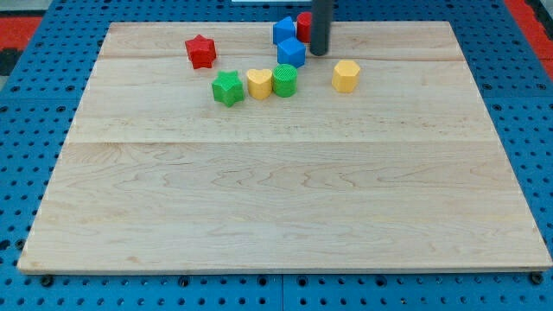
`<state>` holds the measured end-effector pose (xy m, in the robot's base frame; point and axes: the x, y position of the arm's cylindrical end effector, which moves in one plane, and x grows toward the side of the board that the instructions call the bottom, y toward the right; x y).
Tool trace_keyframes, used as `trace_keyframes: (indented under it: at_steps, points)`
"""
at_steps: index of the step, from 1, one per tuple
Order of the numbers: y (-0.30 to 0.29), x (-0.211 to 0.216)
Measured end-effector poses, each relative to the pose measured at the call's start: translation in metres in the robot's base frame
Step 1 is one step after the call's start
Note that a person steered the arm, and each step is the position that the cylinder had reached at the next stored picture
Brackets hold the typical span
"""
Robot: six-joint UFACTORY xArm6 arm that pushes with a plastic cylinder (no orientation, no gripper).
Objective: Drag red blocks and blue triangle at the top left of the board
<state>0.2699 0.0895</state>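
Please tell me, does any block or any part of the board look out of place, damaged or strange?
Nothing stands out. All blocks sit flat near the view's top of the board: red star, red cylinder, two blue blocks, two green, two yellow. My tip stands beside a red block it partly hides.

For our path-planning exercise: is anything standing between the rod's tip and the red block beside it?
Nothing visible does. My tip sits right against the red block at the view's top, partly covering it; the two blue blocks lie just to its left.

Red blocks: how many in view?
2. A red star at the view's upper left, and a red block at the top edge, partly hidden behind the rod above my tip.
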Motion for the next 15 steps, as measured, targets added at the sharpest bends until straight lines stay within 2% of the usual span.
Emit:
trace_keyframes:
  at_steps: [1,3,4,5,6,8,9,10,11,12,13,14,15]
  points:
    - [0.018,0.006]
    - [-0.063,-0.010]
    - [0.024,-0.045]
    - [0.024,-0.078]
    - [0.016,-0.078]
    - [-0.186,-0.062]
    - [-0.258,-0.047]
    - [-0.258,-0.048]
    - [-0.224,-0.057]
    - [-0.168,-0.048]
    - [-0.118,-0.020]
    - [-0.161,-0.014]
    - [-0.242,-0.008]
